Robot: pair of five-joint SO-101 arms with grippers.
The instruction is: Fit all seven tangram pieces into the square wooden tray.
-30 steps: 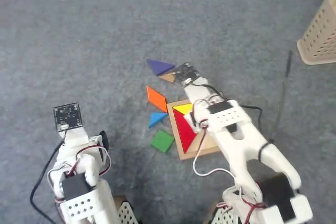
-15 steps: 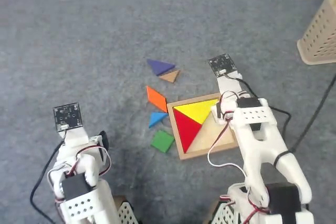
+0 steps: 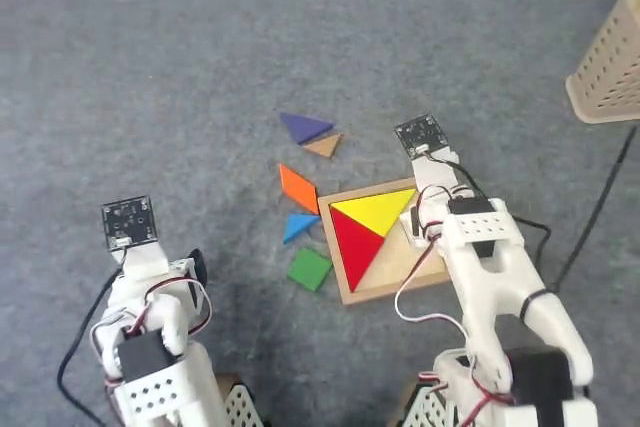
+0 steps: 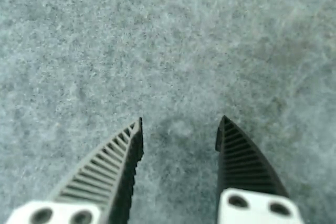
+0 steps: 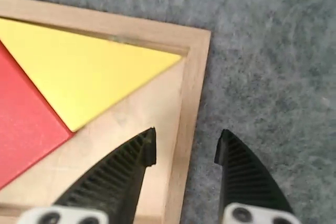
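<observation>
We find the square wooden tray (image 3: 385, 290) near the table's middle, with the yellow triangle (image 3: 372, 212) and red triangle (image 3: 352, 242) seated inside. The purple triangle (image 3: 303, 127), tan triangle (image 3: 322, 145), orange piece (image 3: 297, 187), blue triangle (image 3: 297, 226) and green square (image 3: 310, 268) lie off its left edge. The right gripper (image 5: 187, 132) is spread, straddling the tray's rim near a corner. The left gripper (image 4: 182, 120) is spread over bare table.

Tray (image 3: 392, 259) half behind right arm (image 3: 485, 247)
</observation>
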